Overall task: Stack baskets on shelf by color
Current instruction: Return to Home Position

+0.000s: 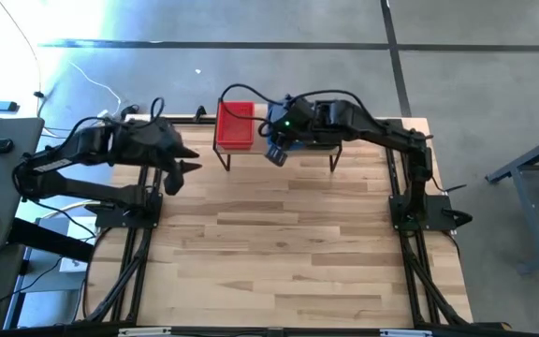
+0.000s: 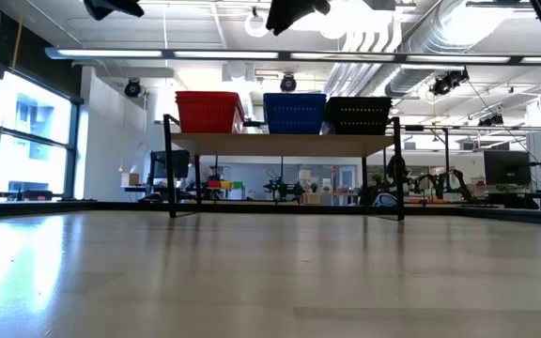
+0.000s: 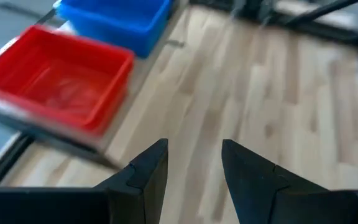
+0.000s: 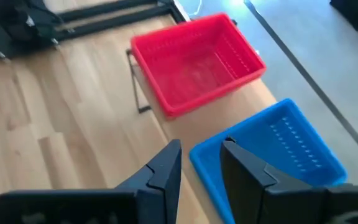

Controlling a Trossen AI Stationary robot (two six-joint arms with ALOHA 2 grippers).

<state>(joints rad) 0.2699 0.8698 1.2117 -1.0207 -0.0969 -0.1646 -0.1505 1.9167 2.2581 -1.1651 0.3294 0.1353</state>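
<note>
The shelf (image 2: 280, 145) stands at the table's far edge on thin black legs. On its plank rest a red basket (image 2: 209, 111), a blue basket (image 2: 294, 113) and a black basket (image 2: 358, 115), side by side. In the high view the red basket (image 1: 235, 124) and part of the blue one show; my right arm covers the rest. My right gripper (image 1: 277, 150) hovers open above the shelf's near edge, by the blue basket (image 4: 272, 155) and right of the red basket (image 4: 194, 62). My left gripper (image 1: 181, 168) hangs open over the table, left of the shelf, facing the red basket (image 3: 58, 78).
The wooden tabletop (image 1: 288, 243) in front of the shelf shows no loose baskets. The black arm frames stand along the table's left and right sides. In the low view both grippers sit high above the table, at the picture's top.
</note>
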